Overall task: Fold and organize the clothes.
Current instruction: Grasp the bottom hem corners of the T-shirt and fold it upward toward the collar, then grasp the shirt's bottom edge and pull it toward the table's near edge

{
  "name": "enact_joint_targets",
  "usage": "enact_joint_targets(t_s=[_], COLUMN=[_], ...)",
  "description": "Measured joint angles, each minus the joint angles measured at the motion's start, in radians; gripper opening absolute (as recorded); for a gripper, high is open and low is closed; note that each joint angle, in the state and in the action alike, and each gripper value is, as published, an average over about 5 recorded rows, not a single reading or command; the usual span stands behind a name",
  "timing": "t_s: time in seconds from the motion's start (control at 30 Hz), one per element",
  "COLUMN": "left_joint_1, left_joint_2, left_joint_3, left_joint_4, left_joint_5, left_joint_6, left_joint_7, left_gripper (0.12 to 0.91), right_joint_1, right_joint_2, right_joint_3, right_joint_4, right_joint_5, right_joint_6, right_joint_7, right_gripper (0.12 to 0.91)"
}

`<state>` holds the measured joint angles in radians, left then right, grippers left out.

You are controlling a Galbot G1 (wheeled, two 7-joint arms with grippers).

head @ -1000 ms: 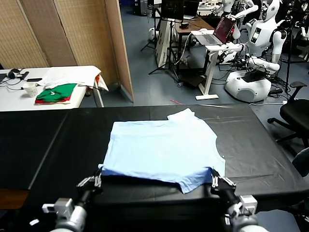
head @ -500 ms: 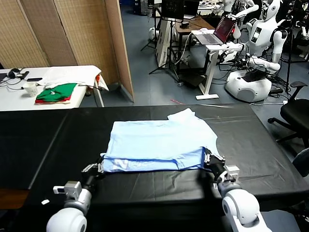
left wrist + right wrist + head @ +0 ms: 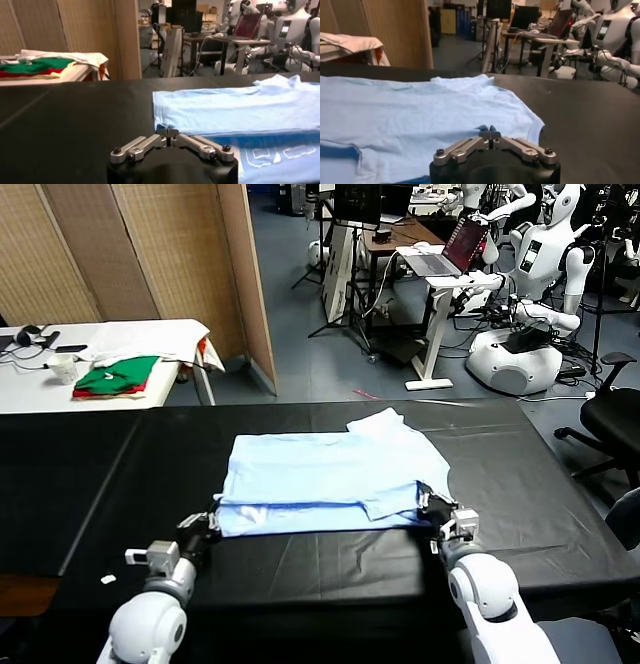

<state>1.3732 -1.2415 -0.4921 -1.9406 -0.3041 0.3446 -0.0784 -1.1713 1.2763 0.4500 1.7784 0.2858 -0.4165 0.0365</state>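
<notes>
Closest to me, both arms reach over the near side of the black table [image 3: 330, 559], each pinching the hem of the pale blue T-shirt [image 3: 325, 474]. The left gripper [image 3: 206, 522] has its fingers brought together on the shirt's near left corner; from its own wrist camera the fingertips [image 3: 170, 132] meet on a small peak of blue cloth, with white lettering [image 3: 272, 152] showing on the lower layer beside them. The right gripper [image 3: 434, 509] is likewise clamped on the near right corner, its tips [image 3: 490, 131] nipping a bit of fabric. The shirt lies in the middle of the table, its upper layer stopping short of the near edge so a narrow band of the lower layer shows between the two grippers, and one sleeve [image 3: 378, 422] pokes out at the far right. Beyond the table, off to the left, a white table [image 3: 30, 379] carries folded green-and-red garments [image 3: 117, 376], a white cloth [image 3: 150, 339] and a cup [image 3: 63, 368]. Farther back stand wooden screens [image 3: 140, 254], a desk with a laptop [image 3: 455, 249], and white robots [image 3: 530, 294].
</notes>
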Motion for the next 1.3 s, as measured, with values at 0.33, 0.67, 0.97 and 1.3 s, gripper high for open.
enact_joint_targets(t_s=[0.33, 0.67, 0.97, 1.3], left_joint_1=[-0.017, 0.066, 0.118, 0.139], left_joint_2=[-0.013, -0.015, -0.018, -0.016], left_joint_3=[0.019, -0.010, -0.019, -0.020], left_joint_4=[0.010, -0.037, -0.051, -0.051], left_joint_5=[0.000, 0.009, 0.013, 0.020], left_joint_6=[0.016, 0.018, 0.017, 0.017], left_joint_7=[-0.003, 0.002, 0.011, 0.021], left_gripper=[0.459, 0.898, 0.907, 0.588], right_joint_1=[-0.115, -0.246, -0.272, -0.278], right_joint_2=[-0.065, -0.118, -0.128, -0.124], right_joint_3=[0.060, 0.149, 0.162, 0.145], right_joint_4=[0.164, 0.228, 0.228, 0.209], right_joint_5=[0.070, 0.153, 0.165, 0.158], right_joint_6=[-0.043, -0.037, -0.040, -0.042], right_joint_7=[-0.023, -0.021, -0.022, -0.035], right_gripper=[0.630, 0.906, 0.858, 0.520])
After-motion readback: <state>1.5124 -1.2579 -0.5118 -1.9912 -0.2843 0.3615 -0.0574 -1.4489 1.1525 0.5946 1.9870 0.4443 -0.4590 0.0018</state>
